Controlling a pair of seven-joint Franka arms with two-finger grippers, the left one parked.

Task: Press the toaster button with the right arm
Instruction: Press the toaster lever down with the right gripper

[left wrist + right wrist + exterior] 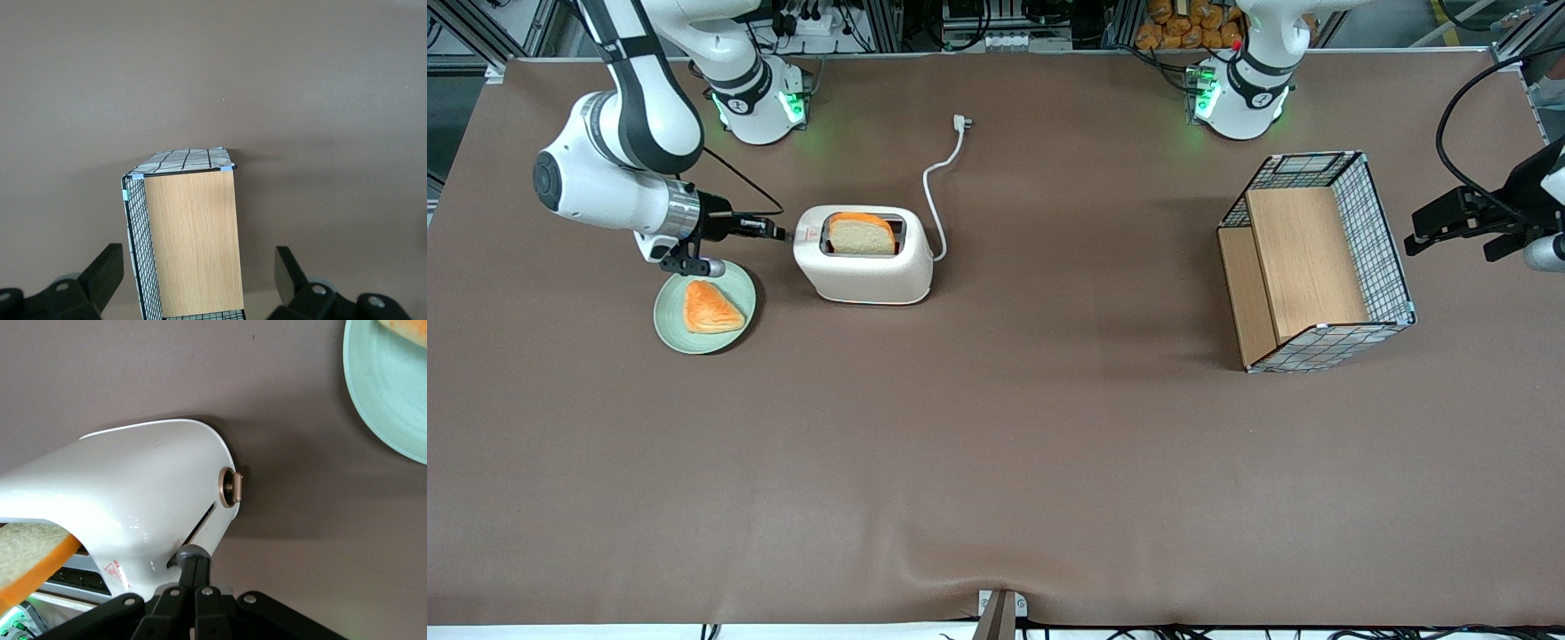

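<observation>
The cream-white toaster [867, 276] stands on the brown table with a slice of bread [861, 236] in its top slot. It also shows in the right wrist view [133, 493]. My right gripper [776, 233] is at the toaster's short end, beside the red triangle mark [810, 236]. Its fingers are shut together. In the right wrist view the gripper [193, 568] has its tips against the grey toaster button [191, 553], at the end of the lever slot. A round bronze knob [231, 487] sits lower on the same end.
A pale green plate [667, 324] with an orange-crusted toast piece [711, 308] lies under my wrist, nearer the front camera. The toaster's white cord [934, 191] trails away from it. A wire-mesh wooden basket [1316, 267] stands toward the parked arm's end.
</observation>
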